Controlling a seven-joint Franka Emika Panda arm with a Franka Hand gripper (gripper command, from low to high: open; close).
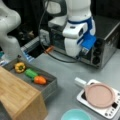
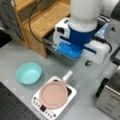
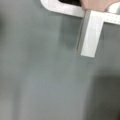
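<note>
My gripper (image 1: 74, 52) hangs above the grey table in front of the toaster oven, and its fingers do not show plainly. In a front view it appears from above (image 2: 86, 62), just beyond the pan's handle. A pink pan (image 1: 99, 95) (image 2: 53, 94) rests on a white hob (image 1: 110, 111) (image 2: 71, 96). Its white handle (image 1: 80, 81) (image 2: 67, 75) points toward the gripper. The wrist view looks down on the handle (image 3: 90, 35), a sliver of the pink pan (image 3: 97, 4) and bare table. Nothing is seen in the gripper.
A grey tray (image 1: 50, 86) holds a yellow pepper (image 1: 20, 67), a green vegetable (image 1: 30, 73) and an orange one (image 1: 40, 80). A wooden shelf (image 1: 17, 96) (image 2: 47, 21) stands beside it. A teal bowl (image 1: 75, 115) (image 2: 29, 73) and the toaster oven (image 1: 105, 42) (image 2: 111, 100) are nearby.
</note>
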